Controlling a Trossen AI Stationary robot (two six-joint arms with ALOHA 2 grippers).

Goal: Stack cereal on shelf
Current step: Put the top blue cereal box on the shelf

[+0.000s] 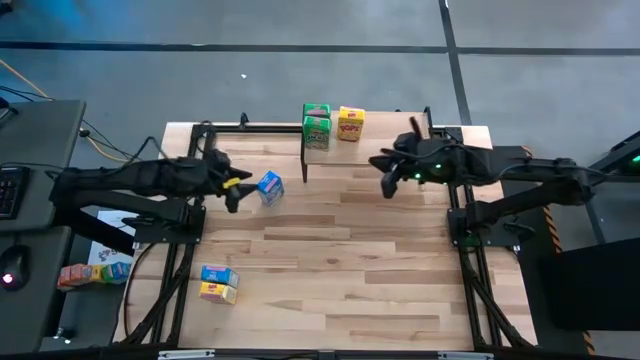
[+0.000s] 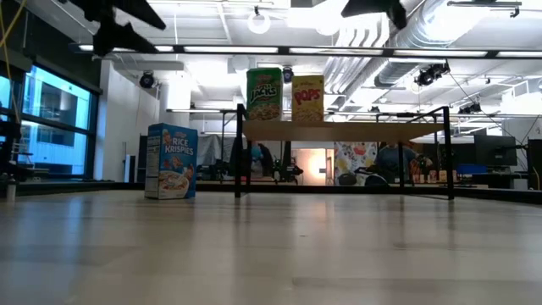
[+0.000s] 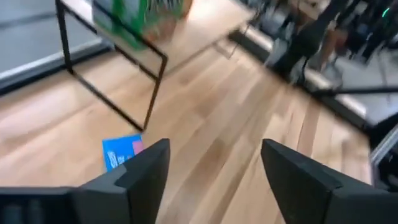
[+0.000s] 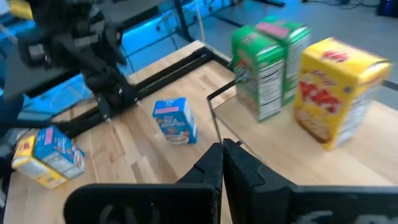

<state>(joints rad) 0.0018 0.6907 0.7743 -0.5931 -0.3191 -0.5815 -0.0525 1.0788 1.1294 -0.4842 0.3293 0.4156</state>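
The left gripper (image 1: pixel 238 186) hangs with its fingers apart, holding nothing, just beside a blue cereal box (image 1: pixel 270 187) standing on the tabletop (image 1: pixel 350 270). The right gripper (image 1: pixel 386 186) is closed and empty. Green boxes (image 1: pixel 317 125) and a yellow box (image 1: pixel 351 123) stand on the shelf (image 1: pixel 390 150) at the far edge. Two more boxes (image 1: pixel 218 284) lie near the left edge; their fronts are too small to read.

Overhead ceiling lights (image 2: pixel 254 19) lit the scene brightly and evenly. Left wrist view was motion-blurred throughout. Low view's foreground tabletop (image 2: pixel 271 254) was defocused.
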